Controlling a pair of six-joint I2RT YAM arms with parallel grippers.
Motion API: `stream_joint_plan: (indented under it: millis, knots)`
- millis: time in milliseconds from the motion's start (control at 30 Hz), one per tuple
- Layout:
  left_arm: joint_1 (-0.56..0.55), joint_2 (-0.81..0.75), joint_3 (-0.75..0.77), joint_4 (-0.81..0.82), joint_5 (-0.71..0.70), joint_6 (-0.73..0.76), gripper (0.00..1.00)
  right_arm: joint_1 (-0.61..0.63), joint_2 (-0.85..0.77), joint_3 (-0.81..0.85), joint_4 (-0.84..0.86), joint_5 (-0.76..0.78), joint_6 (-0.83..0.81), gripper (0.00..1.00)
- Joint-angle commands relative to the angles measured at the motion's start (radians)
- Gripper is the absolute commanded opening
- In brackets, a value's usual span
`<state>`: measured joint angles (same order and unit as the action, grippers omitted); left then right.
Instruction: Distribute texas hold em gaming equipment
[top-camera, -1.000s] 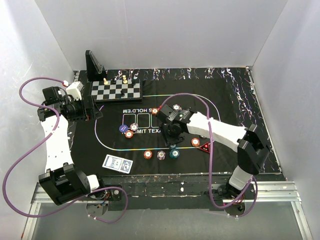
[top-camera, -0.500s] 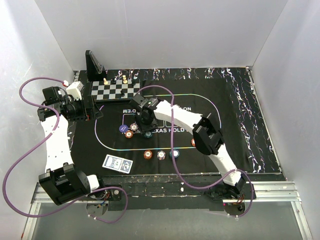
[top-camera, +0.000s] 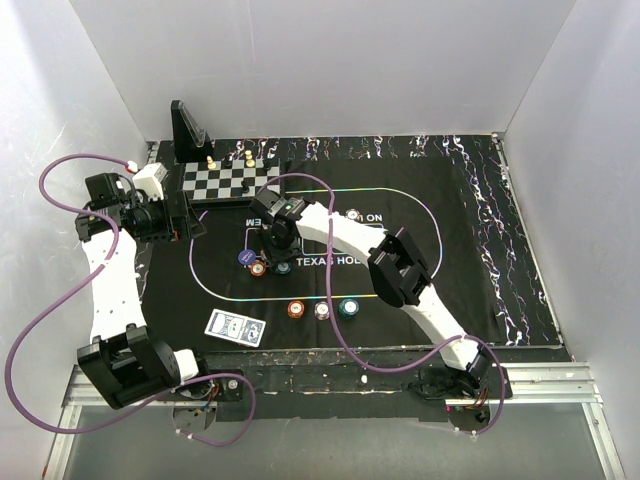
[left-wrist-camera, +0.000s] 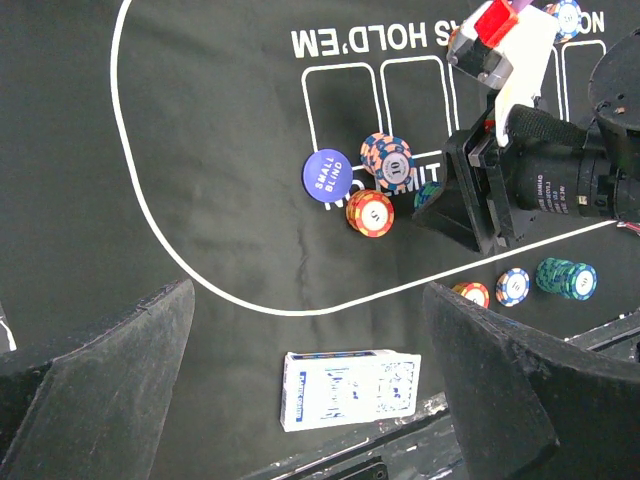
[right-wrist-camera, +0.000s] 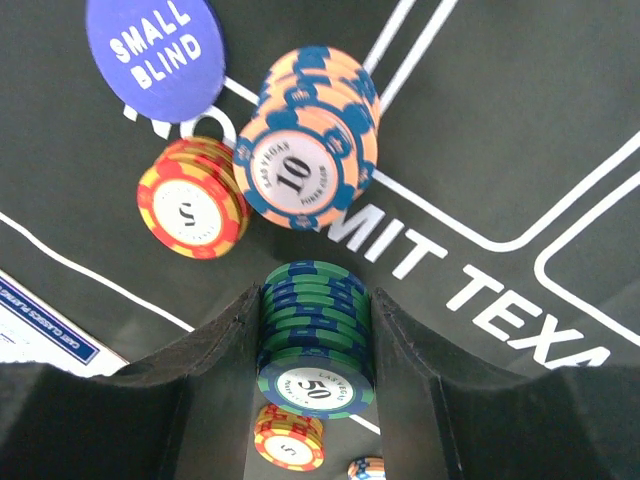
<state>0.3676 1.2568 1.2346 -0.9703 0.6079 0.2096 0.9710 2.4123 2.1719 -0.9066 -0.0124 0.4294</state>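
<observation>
The distribution looks partly done. At about 9 o'clock inside the oval (top-camera: 200, 275) printed on the surface (top-camera: 480, 200), one player's place is filling up. The small-blind disc (right-wrist-camera: 155, 45), a 10 stack (right-wrist-camera: 305, 150) and a 5 stack (right-wrist-camera: 192, 198) sit close together. The 10 stack touches or nearly touches the 5 stack.

The right end effector (right-wrist-camera: 317, 300) is at that cluster, at its 4 o'clock side in the top view. It is clasped around a 50 stack (right-wrist-camera: 316, 385), with a finger pressed to each side. Whether the stack already rests on the surface or hangs just above it, I cannot tell. Setting it down and letting go seems to be the step in hand.

At 6 o'clock of the oval, three piles (top-camera: 322, 310) stand in a row, well apart from the cluster. They may be another place's share or stock waiting to be moved.

The deck (top-camera: 236, 327) lies boxed outside the oval at 7 o'clock, so no cards appear to have been dealt. The left end effector (left-wrist-camera: 308, 290) is spread wide and empty, out at the surface's 9 o'clock edge below the chessboard (top-camera: 232, 182). The cards, and probably more chips, remain to be done.
</observation>
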Motion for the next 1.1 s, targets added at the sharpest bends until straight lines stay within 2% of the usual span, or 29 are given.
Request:
stream_joint_plan:
  millis: [0, 333, 367, 567, 733, 967, 1067]
  knots:
    - [0.005, 0.003, 0.017, 0.005, -0.003, 0.016, 1.00, 0.006, 0.024, 0.068, 0.040, -0.024, -0.014, 0.44]
    - [0.007, 0.006, 0.017, 0.010, -0.003, 0.017, 1.00, 0.006, 0.044, 0.049, 0.034, -0.032, -0.011, 0.47]
    - [0.005, 0.004, 0.014, 0.008, -0.002, 0.019, 1.00, 0.006, 0.041, 0.046, 0.037, -0.032, -0.011, 0.48]
    - [0.005, 0.003, 0.023, 0.004, 0.001, 0.017, 1.00, 0.006, 0.031, 0.054, 0.034, -0.035, -0.017, 0.72]
    - [0.005, 0.000, 0.026, -0.002, 0.006, 0.014, 1.00, 0.006, 0.004, 0.072, 0.009, -0.009, -0.027, 0.74]
    - [0.007, -0.020, 0.025, -0.011, 0.004, 0.017, 1.00, 0.001, -0.139, 0.072, -0.037, 0.075, -0.050, 0.75]
    - [0.005, -0.025, 0.028, -0.016, 0.009, 0.017, 1.00, 0.001, -0.255, -0.022, -0.026, 0.103, -0.052, 0.78]
